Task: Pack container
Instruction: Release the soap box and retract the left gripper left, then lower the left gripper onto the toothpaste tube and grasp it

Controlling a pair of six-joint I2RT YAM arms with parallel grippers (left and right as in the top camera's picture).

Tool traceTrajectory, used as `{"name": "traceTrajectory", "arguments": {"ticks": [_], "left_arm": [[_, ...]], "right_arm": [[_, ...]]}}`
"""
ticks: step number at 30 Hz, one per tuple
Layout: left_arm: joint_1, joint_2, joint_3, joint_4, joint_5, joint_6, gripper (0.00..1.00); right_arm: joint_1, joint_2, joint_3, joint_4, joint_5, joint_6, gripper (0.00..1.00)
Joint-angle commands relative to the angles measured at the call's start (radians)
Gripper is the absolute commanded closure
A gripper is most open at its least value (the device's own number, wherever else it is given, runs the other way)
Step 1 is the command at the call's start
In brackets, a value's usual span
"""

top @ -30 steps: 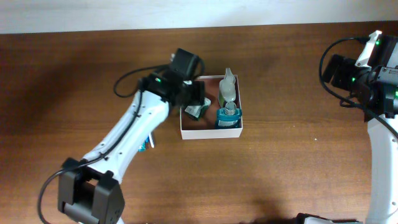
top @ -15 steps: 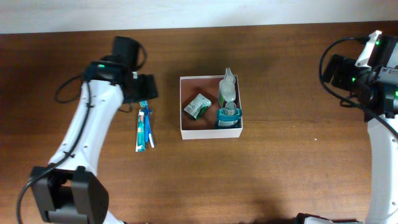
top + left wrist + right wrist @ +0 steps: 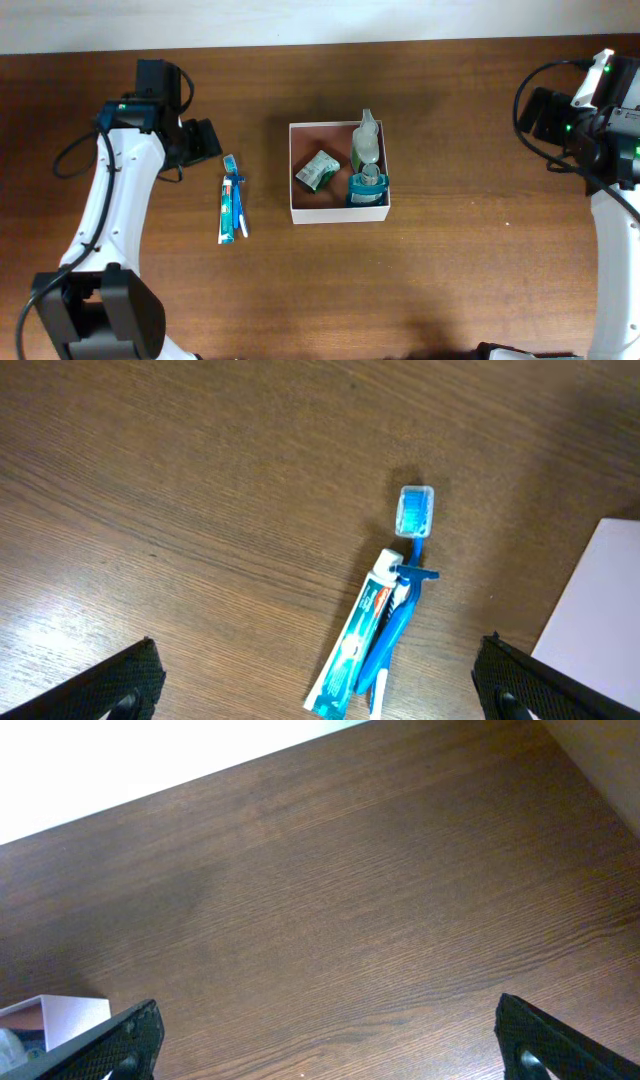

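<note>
The container [image 3: 337,213], a shallow white-walled box with a reddish-brown inside, sits mid-table. In it lie a green-and-white packet [image 3: 319,170], a pale clear bottle [image 3: 366,145] and a teal bottle [image 3: 367,186]. A toothpaste tube [image 3: 228,213] and a blue toothbrush [image 3: 238,196] lie side by side on the wood left of it. My left gripper [image 3: 205,142] hovers open and empty above and left of them; its wrist view shows the tube [image 3: 352,645], the brush [image 3: 413,545] and a container corner [image 3: 597,610]. My right gripper [image 3: 535,115] is open and empty at the far right.
Dark wooden table [image 3: 450,270] with a pale wall along the far edge. In the right wrist view only bare wood and a corner of the container [image 3: 62,1015] show between the fingertips [image 3: 112,1042].
The left gripper let go of the green-and-white packet inside the container, opened wide and swung away to the left. The right arm has not moved.
</note>
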Motion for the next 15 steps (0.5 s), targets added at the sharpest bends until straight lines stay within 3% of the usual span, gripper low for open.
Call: {"name": "traceTrajectory", "arguments": {"ticks": [1, 8, 15], "left_arm": [[0.003, -0.026, -0.051, 0.014, -0.011, 0.009, 0.01], [0.003, -0.026, -0.187, 0.074, 0.002, 0.009, 0.02], [0.003, -0.026, -0.322, 0.156, 0.076, 0.009, 0.15]], "right_arm": [[-0.003, 0.005, 0.002, 0.003, -0.005, 0.008, 0.01], [-0.003, 0.005, 0.002, 0.003, -0.005, 0.008, 0.01], [-0.003, 0.005, 0.002, 0.003, -0.005, 0.008, 0.01]]}}
